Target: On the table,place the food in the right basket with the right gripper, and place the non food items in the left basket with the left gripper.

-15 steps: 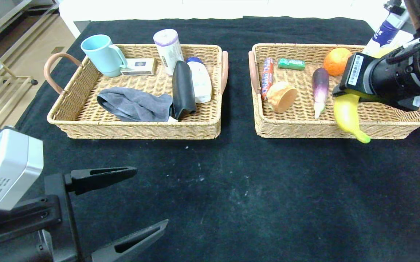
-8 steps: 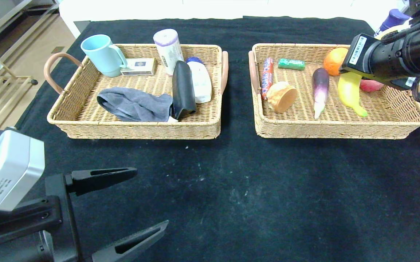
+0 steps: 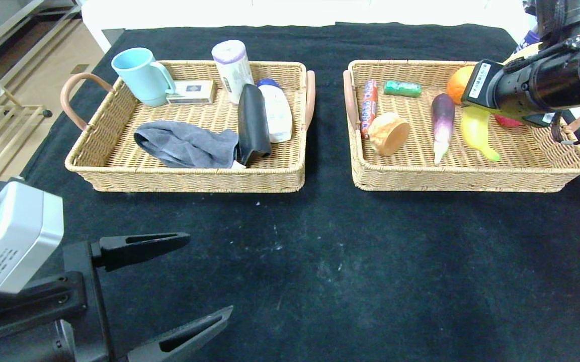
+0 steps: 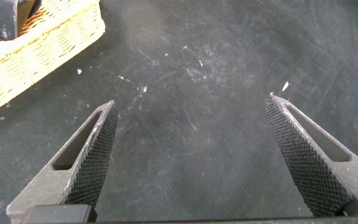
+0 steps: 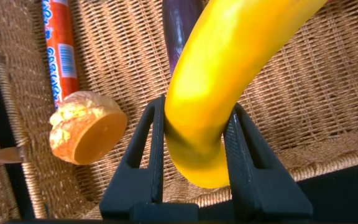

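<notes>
Right gripper: my right gripper (image 5: 194,155) is clamped on the curved yellow banana (image 3: 477,131), one finger on each side of its lower body, and hangs over the far right part of the right woven wicker basket (image 3: 466,173).
Banana position: inside the basket's outline in the head view, tip pointing down toward the wicker floor; I cannot tell whether the tip touches the weave yet.
Neighbours: purple eggplant (image 3: 441,123) just beside the banana toward the middle; orange fruit (image 3: 458,83) behind it; a red item is partly hidden by my arm.
Also in right basket: cut tan bread roll (image 3: 389,133), red wrapped sausage stick (image 3: 368,105), small green packet (image 3: 402,88).
Left gripper: my left gripper (image 4: 191,155) is spread wide and holds nothing, parked low over the black cloth-covered table (image 3: 350,261).
Left basket: left woven wicker basket (image 3: 189,178) holds the non-food things, among them a light blue mug (image 3: 141,75) and grey cloth (image 3: 184,145).
Stage, my judgement: last food item, ready for release.
Risk 1: if I let go from too high, the curved fruit may roll or bounce onto the eggplant.
Risk 2: lowering further could press the tip into the weave and twist the banana in my grip.
Risk 3: my arm is close to the orange and basket rim; a careless retreat could snag them.
</notes>
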### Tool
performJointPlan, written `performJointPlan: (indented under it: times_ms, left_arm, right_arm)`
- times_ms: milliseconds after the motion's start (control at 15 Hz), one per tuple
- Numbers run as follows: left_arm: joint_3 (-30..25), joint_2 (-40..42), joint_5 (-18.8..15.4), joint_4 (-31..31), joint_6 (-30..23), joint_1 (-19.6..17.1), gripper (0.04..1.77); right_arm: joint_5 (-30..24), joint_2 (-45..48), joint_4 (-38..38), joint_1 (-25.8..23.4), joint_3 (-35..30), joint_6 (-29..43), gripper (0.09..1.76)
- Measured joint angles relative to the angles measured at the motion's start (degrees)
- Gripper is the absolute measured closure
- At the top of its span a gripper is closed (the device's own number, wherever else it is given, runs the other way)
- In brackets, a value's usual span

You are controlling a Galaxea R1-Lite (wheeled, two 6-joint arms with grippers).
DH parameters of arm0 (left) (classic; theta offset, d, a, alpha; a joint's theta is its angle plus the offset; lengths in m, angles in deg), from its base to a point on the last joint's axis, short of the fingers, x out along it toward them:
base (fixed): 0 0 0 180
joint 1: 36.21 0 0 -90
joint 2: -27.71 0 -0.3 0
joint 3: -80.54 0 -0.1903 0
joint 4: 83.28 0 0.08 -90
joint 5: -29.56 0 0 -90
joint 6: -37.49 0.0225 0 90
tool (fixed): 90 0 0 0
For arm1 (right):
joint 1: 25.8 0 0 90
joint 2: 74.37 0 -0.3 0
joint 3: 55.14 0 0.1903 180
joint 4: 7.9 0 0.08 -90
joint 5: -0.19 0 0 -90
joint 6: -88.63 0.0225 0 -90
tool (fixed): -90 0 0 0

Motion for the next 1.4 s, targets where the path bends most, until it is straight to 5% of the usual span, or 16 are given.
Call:
performJointPlan:
  times_ms: [133,533,1000,1400]
  left_arm:
    - [0.0,0.0,-0.1,0.0,0.0,0.0,0.09]
    - [0.0,0.0,-0.1,0.0,0.2,0.1,0.09]
    - [0.0,0.2,-0.1,-0.3,0.7,0.1,0.09]
    - [-0.4,0.7,0.7,-0.3,1.3,0.2,0.09]
  right_arm:
    - [0.0,-0.5,0.0,-0.3,0.0,0.0,1.14]
    - [-0.1,-1.0,0.1,-0.5,-0.1,0.2,0.6]
    - [-0.2,-0.5,0.5,-0.4,-1.5,0.0,0.33]
    - [-7.7,8.4,0.1,-0.1,-15.1,-6.5,0.23]
